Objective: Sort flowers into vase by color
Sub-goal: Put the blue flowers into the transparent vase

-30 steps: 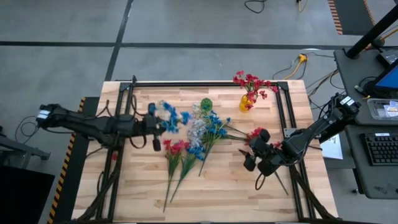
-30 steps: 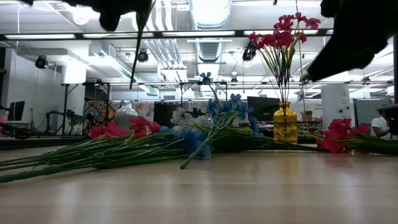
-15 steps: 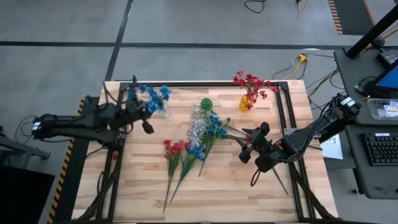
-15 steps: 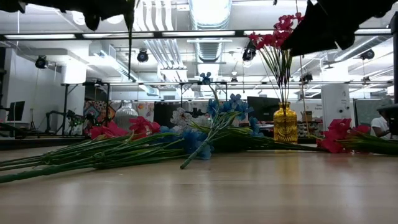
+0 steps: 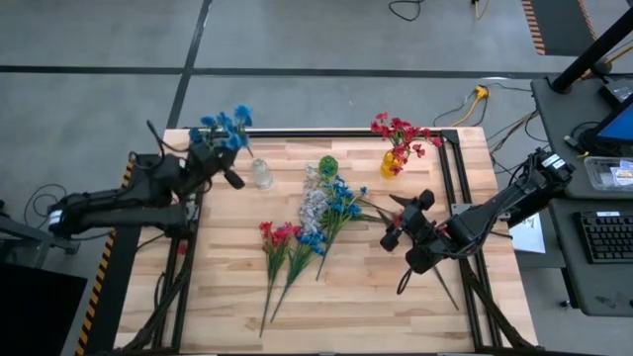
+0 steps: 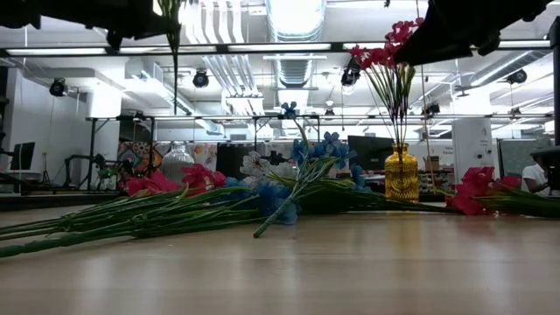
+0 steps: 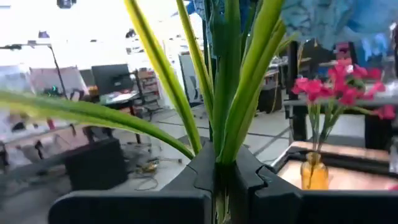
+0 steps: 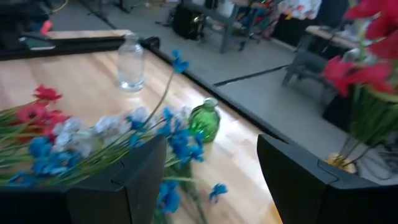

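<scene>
Jaws of left gripper (image 7: 227, 177) clamped together on the green stems of a blue spray (image 5: 224, 127), at the far left corner of the desk (image 5: 356, 307). Jaws of right gripper (image 8: 211, 149) set apart, nothing between them, raised over the desk's right side.

Unsorted flowers (image 5: 316, 222) in a loose heap at mid-desk: red, blue and pale white sprays lying flat, blossoms toward the far edge, stems toward the near edge. Red bunch (image 5: 401, 132) already standing in the yellow vase (image 5: 393, 164) at far right. Green vase (image 5: 327, 166) at far centre, with no flower visibly standing in it. Clear vase (image 5: 261, 175) just beside the left gripper, on its inner side, also without a stem.

Deciding relation: held spray raised clear of the desk, long axis close to upright in the low view, blossoms up and leaning out past the desk's far left edge, cut end pointing down. Clear vase the nearest opening, lying toward desk centre from the clamped jaws, and far closer to the left arm than to the right. Probable next requirement: short inward shift to bring the cut end over that narrow neck, then a straight descent.
</scene>
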